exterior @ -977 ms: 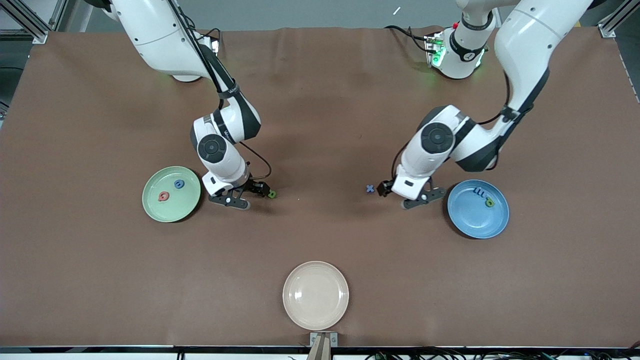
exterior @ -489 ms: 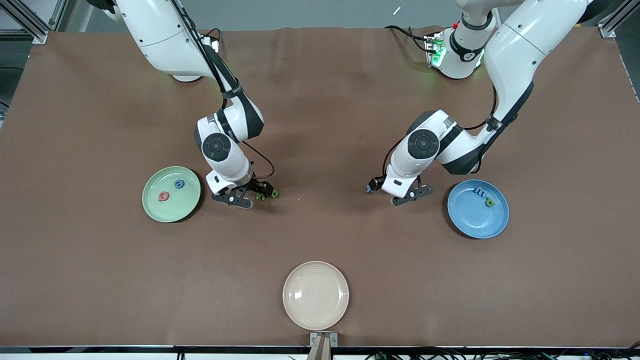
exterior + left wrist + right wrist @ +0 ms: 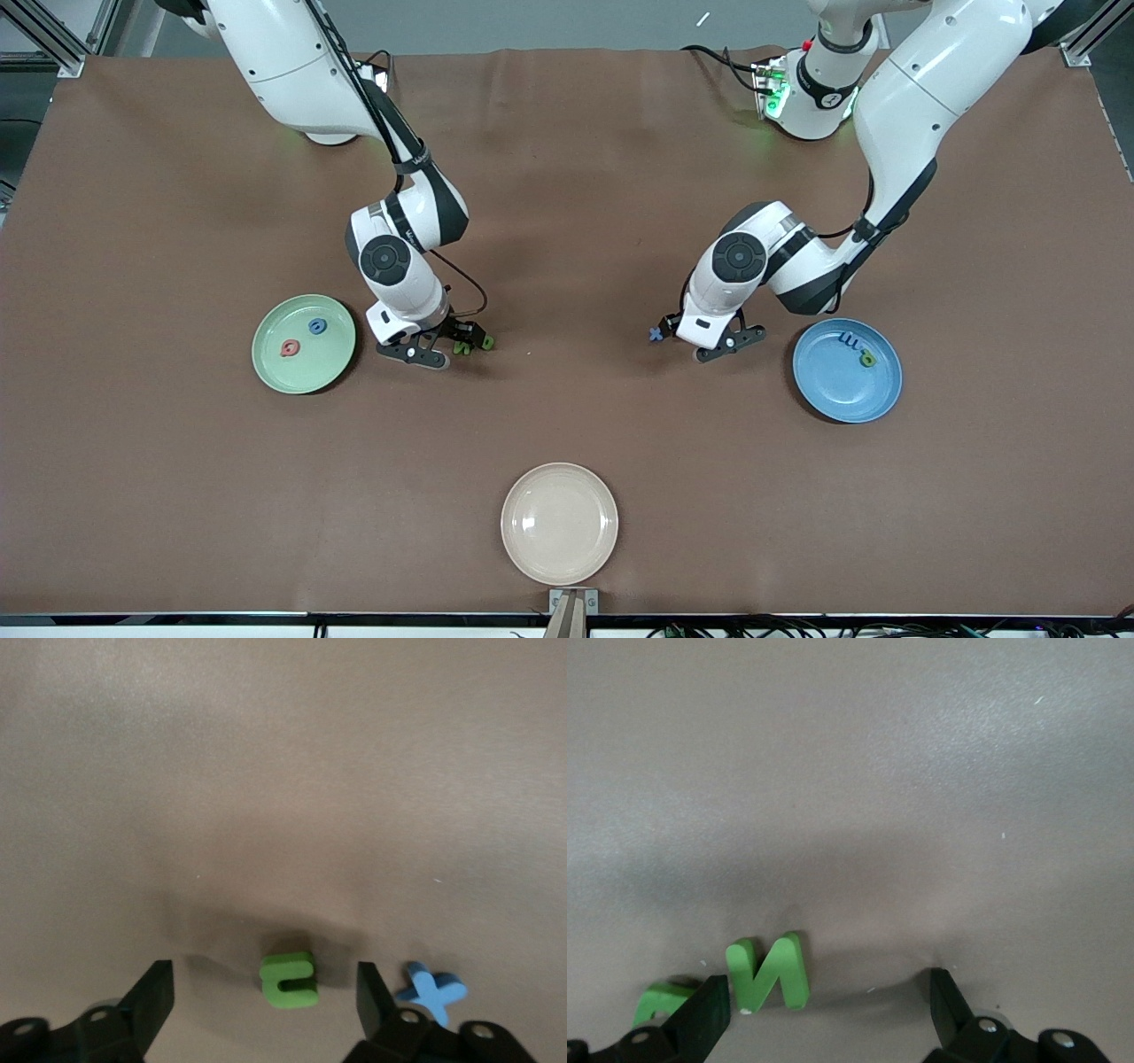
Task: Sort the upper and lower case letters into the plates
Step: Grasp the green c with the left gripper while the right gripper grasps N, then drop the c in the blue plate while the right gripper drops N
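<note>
Pickup in hand: left tool wide around green letter; right tool wide, green N just inside one finger. Next, I judge, each must centre, then pinch.

Green plate is holding two letters; blue plate two; green N, green c, blue x are lying flat on the table.

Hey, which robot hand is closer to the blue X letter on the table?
Left. The left hand is down right beside the blue X; the right hand is over the green letters, toward the green plate.
</note>
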Tool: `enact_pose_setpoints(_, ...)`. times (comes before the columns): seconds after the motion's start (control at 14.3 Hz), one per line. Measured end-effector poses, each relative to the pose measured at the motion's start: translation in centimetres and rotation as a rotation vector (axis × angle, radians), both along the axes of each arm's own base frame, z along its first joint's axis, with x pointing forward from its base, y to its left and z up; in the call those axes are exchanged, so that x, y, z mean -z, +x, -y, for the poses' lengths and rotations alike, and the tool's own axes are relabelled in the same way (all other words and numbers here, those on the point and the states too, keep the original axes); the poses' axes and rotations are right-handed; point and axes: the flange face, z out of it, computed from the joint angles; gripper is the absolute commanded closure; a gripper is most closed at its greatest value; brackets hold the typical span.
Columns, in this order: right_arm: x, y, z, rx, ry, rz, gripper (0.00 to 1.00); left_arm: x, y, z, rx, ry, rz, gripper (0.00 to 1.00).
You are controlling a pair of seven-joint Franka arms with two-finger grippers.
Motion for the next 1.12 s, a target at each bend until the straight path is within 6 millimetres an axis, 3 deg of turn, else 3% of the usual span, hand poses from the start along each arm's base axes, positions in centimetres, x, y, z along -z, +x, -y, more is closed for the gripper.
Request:
enact_pose_setpoints(0.35,0.2,1.0,2.0,-0.015,-0.012,0.005,0.0,0.2,0.2,0.2,-0.007,-0.016,0.006,0.38)
enact_pose_setpoints(0.42,0.2,1.1,2.2,-0.015,-0.012,0.005,0.04,0.2,0.2,0.3,-0.012,-0.016,0.006,0.41)
enact_pose_setpoints(0.49,0.2,1.2,2.4,-0.016,-0.012,0.005,0.1,0.1,0.2,0.4,-0.017,-0.019,0.009,0.44)
enact_pose_setpoints(0.77,-0.1,1.4,2.3,-0.019,-0.01,0.012,0.5,-0.1,0.2,0.7,-0.038,-0.026,0.015,0.61)
enact_pose_setpoints(1.05,-0.5,1.4,1.7,-0.024,-0.003,0.018,0.74,-0.3,0.3,0.9,-0.039,-0.031,0.02,0.82)
enact_pose_setpoints(1.12,-0.5,1.4,1.7,-0.022,-0.003,0.018,0.85,-0.3,0.3,0.9,-0.039,-0.031,0.02,0.85)
